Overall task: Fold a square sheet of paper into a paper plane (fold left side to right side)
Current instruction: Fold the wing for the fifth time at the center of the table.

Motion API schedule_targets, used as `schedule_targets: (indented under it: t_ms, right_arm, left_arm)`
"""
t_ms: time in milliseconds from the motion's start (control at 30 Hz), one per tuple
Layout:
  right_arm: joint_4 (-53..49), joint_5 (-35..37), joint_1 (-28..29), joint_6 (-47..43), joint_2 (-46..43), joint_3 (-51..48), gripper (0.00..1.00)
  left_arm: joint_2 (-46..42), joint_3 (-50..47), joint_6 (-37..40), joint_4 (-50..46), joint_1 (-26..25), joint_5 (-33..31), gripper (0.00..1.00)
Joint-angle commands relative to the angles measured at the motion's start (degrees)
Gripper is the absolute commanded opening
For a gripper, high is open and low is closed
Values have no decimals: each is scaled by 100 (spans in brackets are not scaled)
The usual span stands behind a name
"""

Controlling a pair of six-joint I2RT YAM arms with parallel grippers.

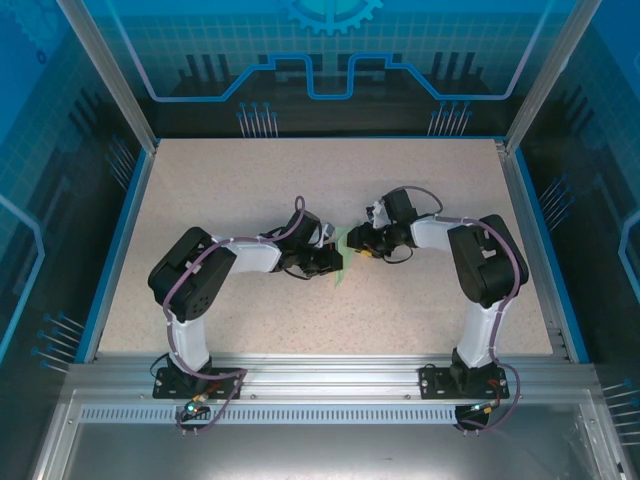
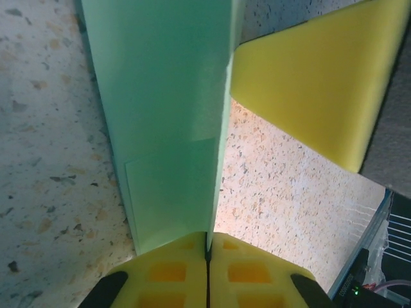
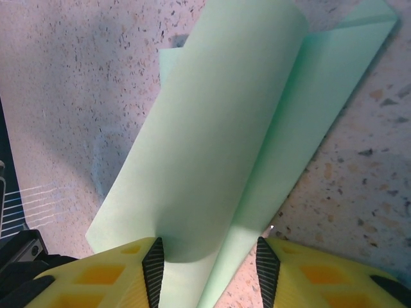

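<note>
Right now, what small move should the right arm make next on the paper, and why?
Probably close the right gripper: its jaws stand apart around the curled flap of green paper, while the left gripper is shut on the paper's end.

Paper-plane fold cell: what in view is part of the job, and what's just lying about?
Job:
- mint-green paper, partly folded
- left hand, shut on the paper
- right hand, open, paper between its fingers

Not the job:
- speckled table
- blue enclosure walls
</note>
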Motion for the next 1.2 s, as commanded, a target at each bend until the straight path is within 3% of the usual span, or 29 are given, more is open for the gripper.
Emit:
schedule_targets:
  t_ms: [0, 500, 767, 1167]
  right_arm:
    - [-258, 163, 128, 82, 239, 104, 44]
    - [-402, 226, 171, 82, 420, 201, 44]
    - [-375, 190, 165, 67, 409, 187, 44]
    - [-402, 207, 175, 48, 377, 180, 44]
  left_arm:
    - [10, -14, -93, 100, 48, 146, 12]
    - [-394, -8, 25, -112, 113, 126, 35]
    - [-955, 27, 175, -496, 530, 90, 49]
    - [64, 1097, 643, -1047, 715, 456, 48]
